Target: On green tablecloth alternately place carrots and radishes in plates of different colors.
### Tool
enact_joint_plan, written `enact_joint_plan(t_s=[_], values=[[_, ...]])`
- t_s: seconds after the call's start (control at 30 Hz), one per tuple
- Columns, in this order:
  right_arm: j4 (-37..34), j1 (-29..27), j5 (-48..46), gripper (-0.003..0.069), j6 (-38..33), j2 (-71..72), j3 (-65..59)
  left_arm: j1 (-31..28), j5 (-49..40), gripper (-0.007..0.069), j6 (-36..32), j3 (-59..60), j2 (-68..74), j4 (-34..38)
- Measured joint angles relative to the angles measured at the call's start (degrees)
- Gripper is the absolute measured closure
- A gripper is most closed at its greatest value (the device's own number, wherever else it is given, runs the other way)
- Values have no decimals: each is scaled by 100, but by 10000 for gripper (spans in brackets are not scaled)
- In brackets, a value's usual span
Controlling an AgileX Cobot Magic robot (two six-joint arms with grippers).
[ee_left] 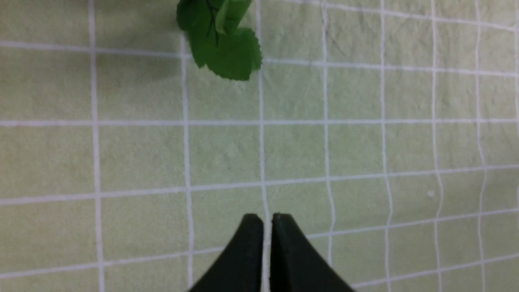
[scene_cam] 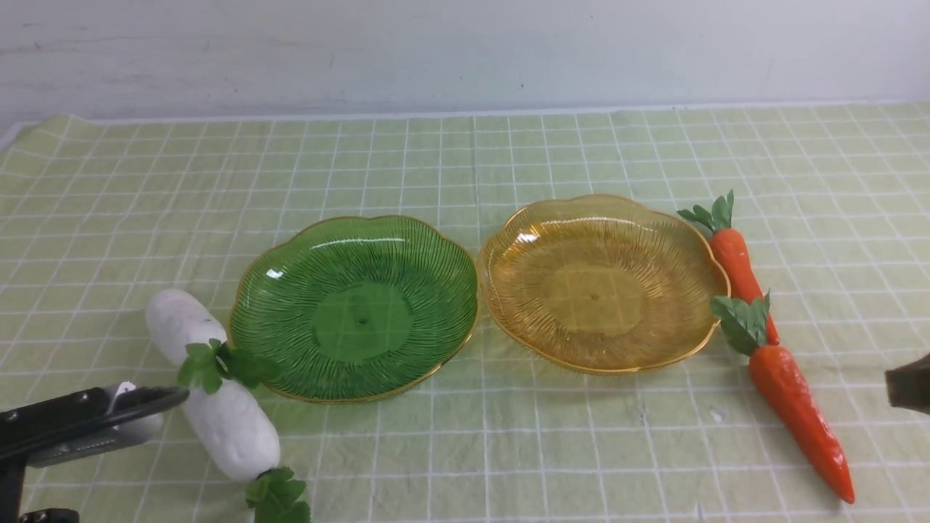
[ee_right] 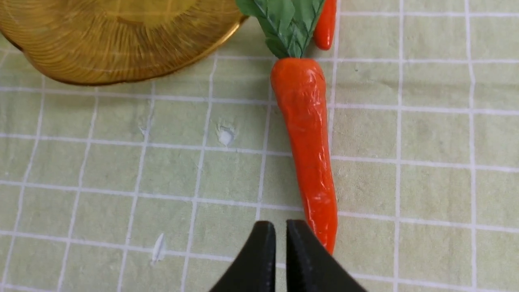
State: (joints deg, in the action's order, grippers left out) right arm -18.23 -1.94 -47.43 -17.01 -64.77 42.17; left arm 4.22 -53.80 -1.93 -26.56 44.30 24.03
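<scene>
Now: vegetables flank the two plates

Far radish [scene_cam: 174, 319] and near radish [scene_cam: 232, 428] lie end to end on the green tablecloth [scene_cam: 465, 160], just left of the green plate [scene_cam: 356, 319]. Far carrot [scene_cam: 734, 261] and near carrot [scene_cam: 799, 414] lie just right of the amber plate [scene_cam: 596, 298]. Left gripper [ee_left: 267, 221], tips pressed together, hovers by the near radish. Right gripper [ee_right: 280, 229], tips nearly together, pinches nothing by the near carrot's tip.

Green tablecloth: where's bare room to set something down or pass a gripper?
Free: the far strip of green tablecloth behind the green plate and amber plate, and the near strip before them, between near radish and near carrot. Crowded: left of the green plate, with far radish and left gripper; right of the amber plate, where the far carrot hugs its rim.
</scene>
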Motion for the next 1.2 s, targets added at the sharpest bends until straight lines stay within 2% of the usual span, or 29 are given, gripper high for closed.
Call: enact_joint_plan(t_s=[0.2,0.27,0.37,0.47,0.6,0.97,1.13,1.17,1.2], values=[[0,6,50,490,-191,-1127,348,0,-5,590,-19,0,57,0],[6,44,294,426,-325,-1574,431,0,-5,590,-19,0,60,0],[33,110,593,368,-403,-1981,498,0,-5,590,-19,0,60,0],[111,162,939,320,-431,-2340,522,0,-5,590,-19,0,60,-8],[185,179,1164,295,-445,-2675,534,0,-5,590,-21,0,60,-11],[230,198,1109,307,-445,-3152,534,0,-5,590,-25,0,60,-17],[321,198,899,388,-438,-3171,534,0,-28,590,-25,0,60,-17],[414,198,811,438,-373,-3176,540,0,-40,590,-25,0,60,-17],[452,198,766,449,-353,-3163,548,0,-42,590,-25,0,60,-17]])
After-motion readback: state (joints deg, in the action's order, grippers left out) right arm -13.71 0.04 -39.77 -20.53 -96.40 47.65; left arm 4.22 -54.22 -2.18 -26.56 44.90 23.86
